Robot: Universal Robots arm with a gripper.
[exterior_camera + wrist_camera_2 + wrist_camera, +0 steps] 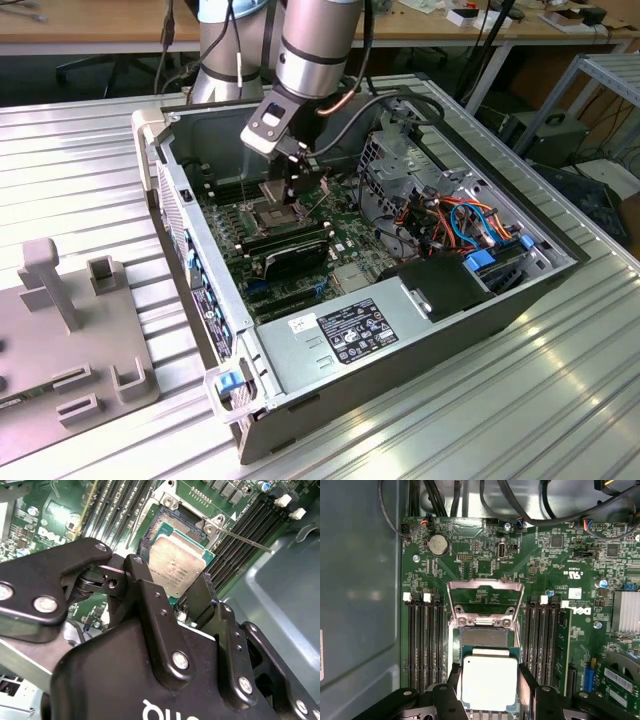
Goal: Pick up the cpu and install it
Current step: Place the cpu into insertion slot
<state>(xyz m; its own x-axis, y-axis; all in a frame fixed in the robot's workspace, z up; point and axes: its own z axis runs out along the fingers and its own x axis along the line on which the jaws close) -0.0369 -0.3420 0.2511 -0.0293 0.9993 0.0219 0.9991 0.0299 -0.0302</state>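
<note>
The black two-finger gripper [489, 679] is closed on the cpu [489, 689]. One finger [454, 677] presses each of two opposite edges of the chip. The cpu is a flat square with a dull silver top on a green base. It is held level, directly over the near part of the open cpu socket [485, 635]. Whether it touches the socket cannot be told.

In the second wrist view the cpu [176, 569] sits between the fingers [204, 594], with the socket [172, 516] just beyond it. The socket's metal load plate [485, 596] is swung open and stands up at an angle above the green motherboard [540, 555]. Rows of memory slots [425, 640] flank the socket on both sides. A round coin cell battery [438, 544] lies farther up the board.

In the exterior view the gripper [297, 190] reaches down into an open desktop computer case [420, 345]. The case lies on its side on a ribbed metal table [80, 150]. A grey power supply [350, 325] fills the case's near end.
</note>
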